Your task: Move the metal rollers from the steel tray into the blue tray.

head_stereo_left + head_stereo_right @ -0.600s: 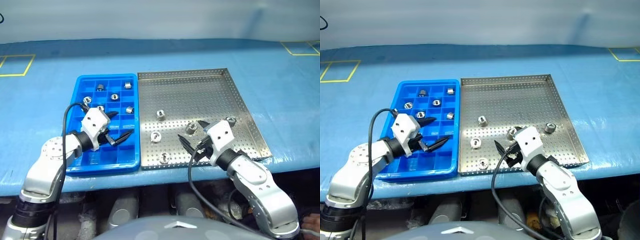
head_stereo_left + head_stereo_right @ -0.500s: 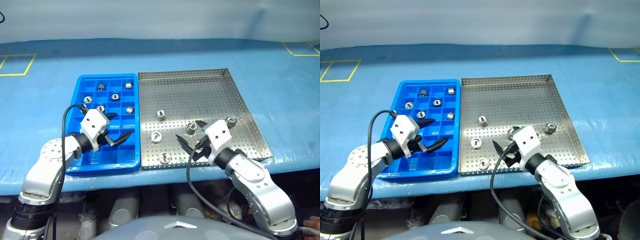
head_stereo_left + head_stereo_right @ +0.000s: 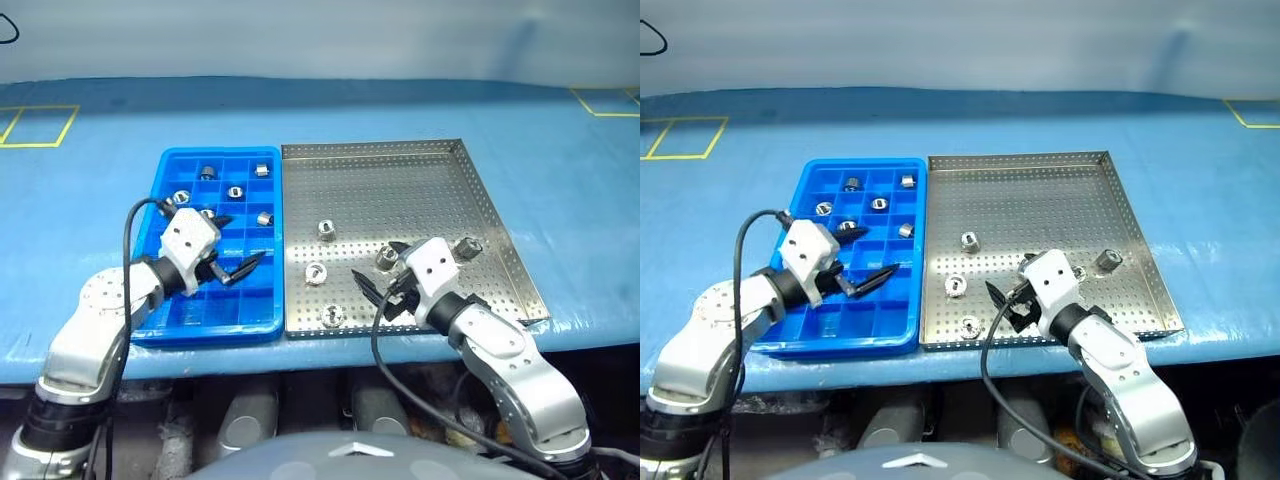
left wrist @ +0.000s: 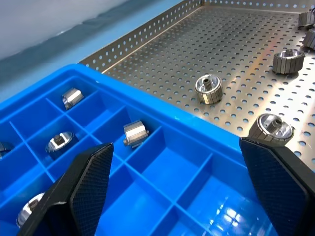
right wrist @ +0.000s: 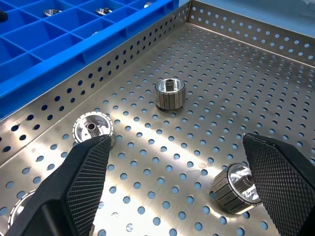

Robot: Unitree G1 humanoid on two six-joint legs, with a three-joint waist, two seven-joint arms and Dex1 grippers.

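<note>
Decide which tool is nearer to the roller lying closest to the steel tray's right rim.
Right. The right tool hangs open over the steel tray, a short way left of that roller. The left tool, also open, hangs over the blue tray, much farther left.

Head views overhead; wrist views close.

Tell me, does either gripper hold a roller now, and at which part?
No. The left gripper over the blue tray and the right gripper over the steel tray are both open and empty.
</note>
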